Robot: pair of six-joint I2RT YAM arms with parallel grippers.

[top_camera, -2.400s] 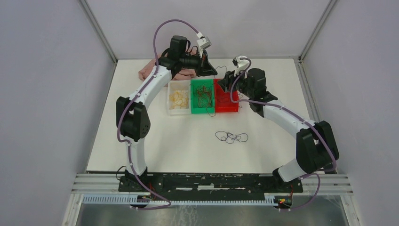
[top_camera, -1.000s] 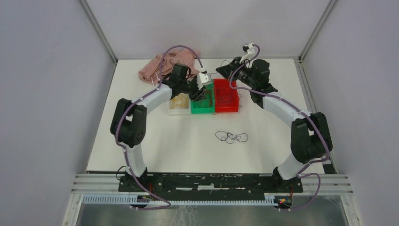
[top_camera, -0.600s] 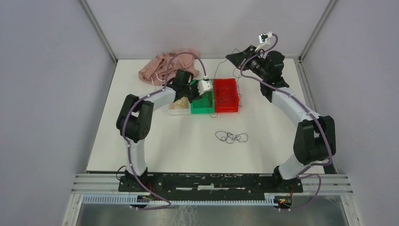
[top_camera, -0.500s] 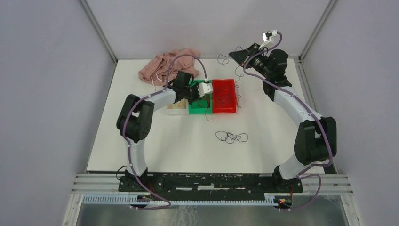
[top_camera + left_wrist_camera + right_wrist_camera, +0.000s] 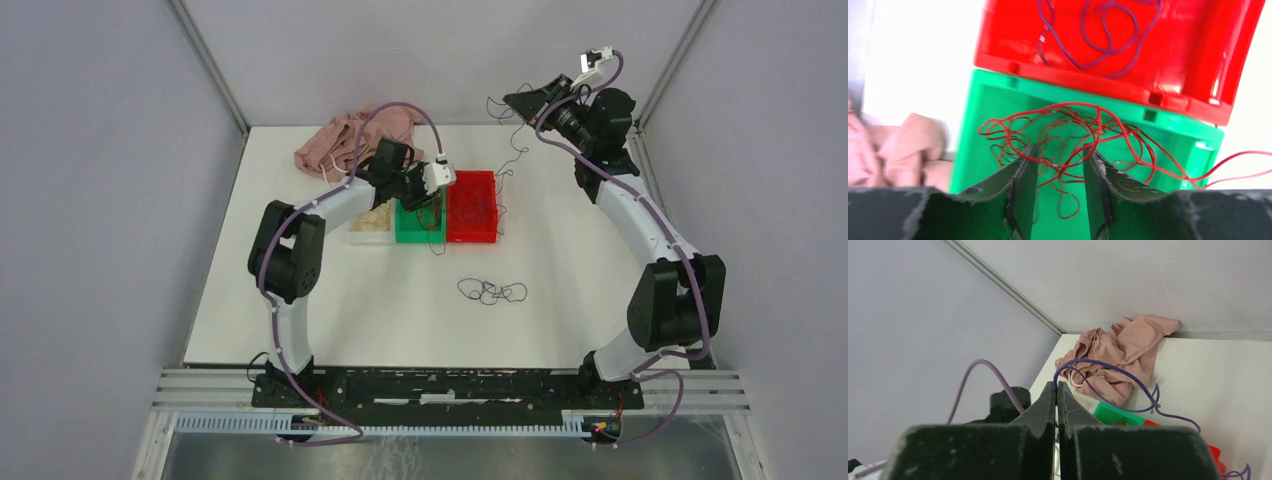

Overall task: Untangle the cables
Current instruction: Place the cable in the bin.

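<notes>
My left gripper (image 5: 1060, 148) hangs open low over the green bin (image 5: 993, 105), with loops of red cables (image 5: 1083, 125) crossing between its fingers. In the top view it (image 5: 430, 198) sits above that bin (image 5: 418, 234). My right gripper (image 5: 1056, 383) is shut on a thin purple cable (image 5: 1113, 371). It is raised high at the back right (image 5: 510, 99), and the strand (image 5: 514, 152) trails down to the red bin (image 5: 470, 236). More purple cables (image 5: 1108, 30) lie in the red bin (image 5: 1198, 60). A dark tangle (image 5: 491, 292) lies on the table.
A clear bin (image 5: 368, 222) with pale yellow cables stands left of the green one. A pink garment (image 5: 340, 140) is bunched at the back left corner, also seen as the pink garment (image 5: 1128, 347). Grey walls close the back and both sides.
The right arm has risen and swung to the back right, drawing the purple cable up out of the red bin. The left gripper came down shut over the green bin, then opened.
</notes>
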